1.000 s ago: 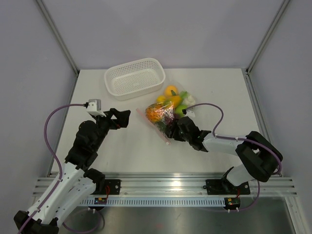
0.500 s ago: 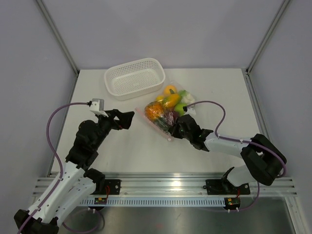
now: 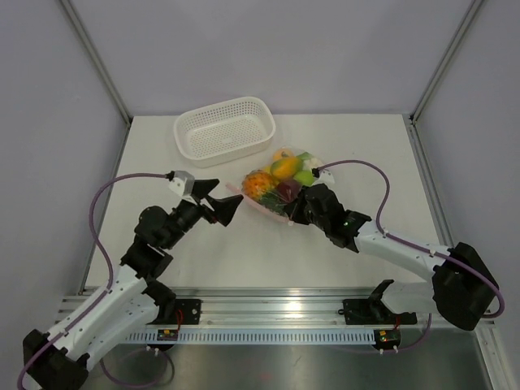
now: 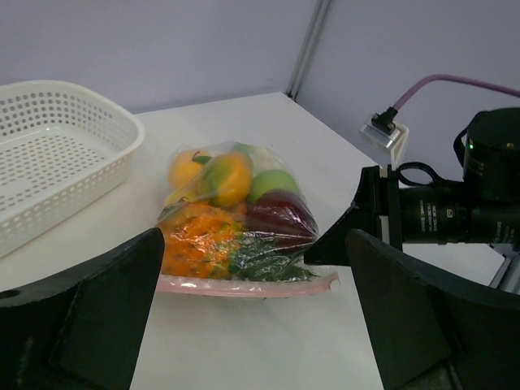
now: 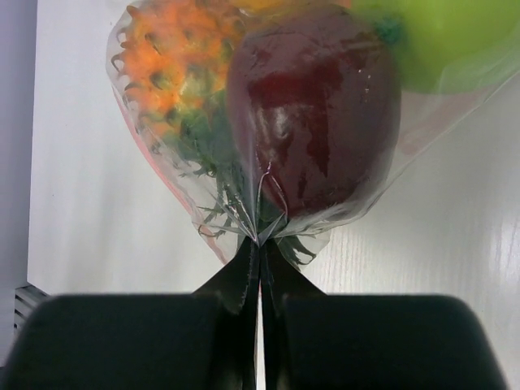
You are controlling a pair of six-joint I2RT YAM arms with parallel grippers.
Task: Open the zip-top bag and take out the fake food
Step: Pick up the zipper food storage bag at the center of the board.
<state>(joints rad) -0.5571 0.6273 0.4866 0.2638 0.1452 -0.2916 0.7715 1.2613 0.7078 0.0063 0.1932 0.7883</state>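
The zip-top bag [image 3: 275, 185] lies mid-table, its pink zip strip [image 4: 244, 286] along the edge that faces my left arm. Inside shows the fake food: an orange pineapple [image 3: 257, 185], a dark red piece [image 5: 313, 122], a green apple [image 4: 272, 183] and yellow-orange pieces [image 3: 283, 166]. My right gripper [image 5: 260, 242] is shut on a pinch of the bag's clear plastic near the zip strip's end, just below the dark red piece. My left gripper [image 3: 229, 192] stands open just left of the zip strip, facing it, apart from the bag.
A white perforated basket [image 3: 223, 130] with nothing in it stands at the back, just behind and left of the bag. The left wrist view shows it at the left [image 4: 49, 154]. Metal frame posts rise at the table's back corners.
My right gripper has shut on the bag's plastic and the arm has stretched out, lifting the bag's near edge. My left gripper has swung right, close to the zip strip.
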